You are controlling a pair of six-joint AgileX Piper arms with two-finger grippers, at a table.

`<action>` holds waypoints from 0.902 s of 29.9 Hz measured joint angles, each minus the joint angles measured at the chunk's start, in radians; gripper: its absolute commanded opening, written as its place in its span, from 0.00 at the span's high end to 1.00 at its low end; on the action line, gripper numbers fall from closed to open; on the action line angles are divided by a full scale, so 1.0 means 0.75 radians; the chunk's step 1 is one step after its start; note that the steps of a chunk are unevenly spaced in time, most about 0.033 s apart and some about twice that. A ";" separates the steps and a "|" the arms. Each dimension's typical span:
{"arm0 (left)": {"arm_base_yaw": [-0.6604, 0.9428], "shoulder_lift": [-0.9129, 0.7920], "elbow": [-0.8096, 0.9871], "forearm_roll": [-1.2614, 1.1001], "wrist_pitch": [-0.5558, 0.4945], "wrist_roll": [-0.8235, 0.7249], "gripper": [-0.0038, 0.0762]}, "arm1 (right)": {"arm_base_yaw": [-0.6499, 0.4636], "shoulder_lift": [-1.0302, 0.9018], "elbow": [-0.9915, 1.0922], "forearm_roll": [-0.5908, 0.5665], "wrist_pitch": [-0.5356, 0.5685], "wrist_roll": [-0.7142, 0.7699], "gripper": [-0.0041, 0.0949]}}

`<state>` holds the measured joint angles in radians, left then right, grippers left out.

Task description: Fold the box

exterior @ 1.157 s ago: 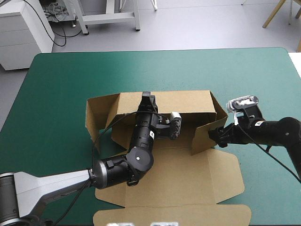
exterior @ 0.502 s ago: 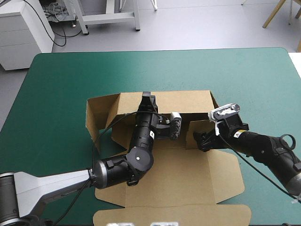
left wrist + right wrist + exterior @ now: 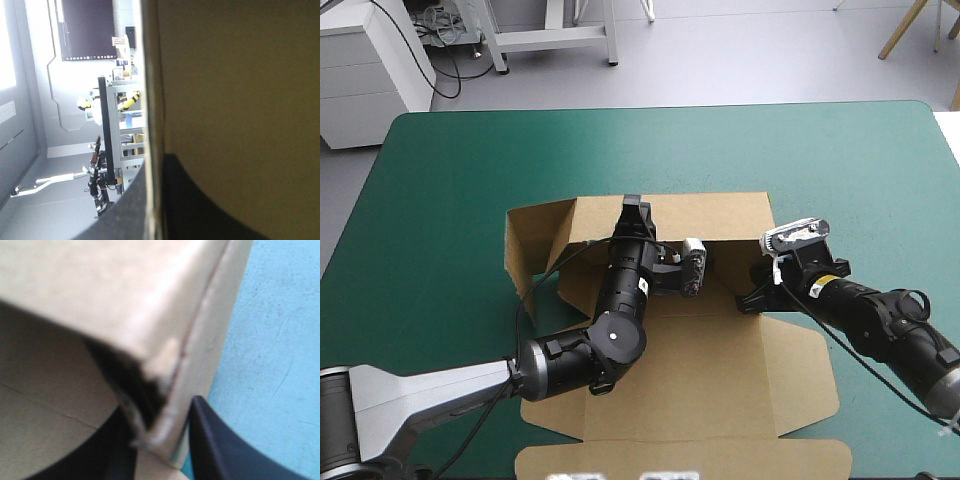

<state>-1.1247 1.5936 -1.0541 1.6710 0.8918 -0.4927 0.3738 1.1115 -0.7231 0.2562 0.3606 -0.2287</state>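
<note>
The brown box (image 3: 720,370) lies in the middle of the teal-green cover (image 3: 450,170). Its long back wall stands upright, a flap angles out at its left end, and the base and lid lie flat toward the near edge. The left gripper (image 3: 632,210) reaches over the base and is clamped on the top edge of the back wall. In its wrist view the board (image 3: 240,75) runs between the nearly closed fingers (image 3: 200,200). The right gripper (image 3: 752,298) sits at the box's right side, just in front of the back wall's right end. It is closing on a board edge (image 3: 100,290), with one black finger (image 3: 215,440) on each side.
</note>
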 measured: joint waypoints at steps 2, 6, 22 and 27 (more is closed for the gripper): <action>0.000 0.000 0.000 0.000 0.005 0.000 0.91 | -0.001 0.000 0.004 -0.006 0.000 -0.003 0.97; 0.000 -0.002 0.000 0.009 -0.005 0.001 0.73 | -0.001 0.000 0.004 -0.005 -0.002 -0.003 0.97; -0.090 -0.002 0.000 0.028 0.029 -0.075 0.22 | 0.000 0.032 -0.128 -0.127 0.218 0.222 0.97; -0.170 -0.002 0.000 0.028 0.086 -0.066 0.22 | 0.000 0.124 -0.314 -0.342 0.378 0.437 0.97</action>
<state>-1.2519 1.5920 -1.0541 1.6919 0.9565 -0.5421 0.3739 1.2047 -0.9589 0.0000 0.6439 0.0991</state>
